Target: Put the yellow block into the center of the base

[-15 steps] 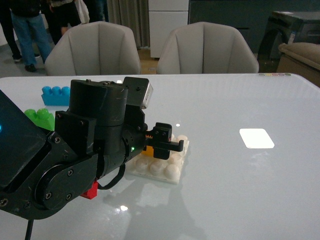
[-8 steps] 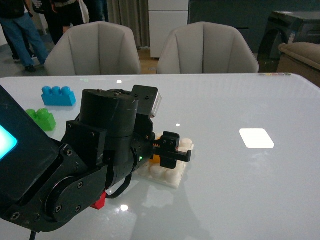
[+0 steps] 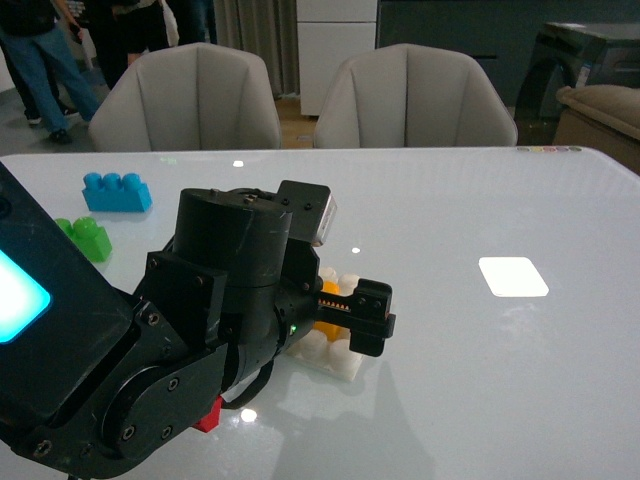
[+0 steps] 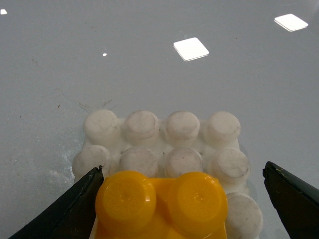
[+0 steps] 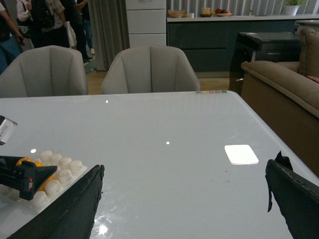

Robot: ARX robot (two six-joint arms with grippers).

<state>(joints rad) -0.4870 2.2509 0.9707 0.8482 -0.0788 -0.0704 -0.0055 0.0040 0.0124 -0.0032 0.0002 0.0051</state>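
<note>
The yellow block (image 4: 162, 204) sits studs-up on the white studded base (image 4: 182, 127), with two rows of bare studs beyond it. My left gripper (image 4: 183, 172) is open and straddles the block. One finger (image 4: 75, 209) lies close against the block's side, the other (image 4: 294, 199) well clear of it. In the front view the left gripper (image 3: 365, 315) hovers over the base (image 3: 340, 362) and hides most of it; a bit of the yellow block (image 3: 326, 322) shows. My right gripper (image 5: 184, 172) is open over bare table, with the base (image 5: 62, 172) off to one side.
A blue brick (image 3: 116, 190) and a green brick (image 3: 85, 238) lie at the table's far left. A small red piece (image 3: 208, 415) lies by the left arm. A bright white patch (image 3: 513, 276) shows on the right. Two chairs (image 3: 410, 95) stand behind the table.
The left arm has swung to the right and towards the camera. Its gripper now reaches past the base's right side and hides more of the plate.
</note>
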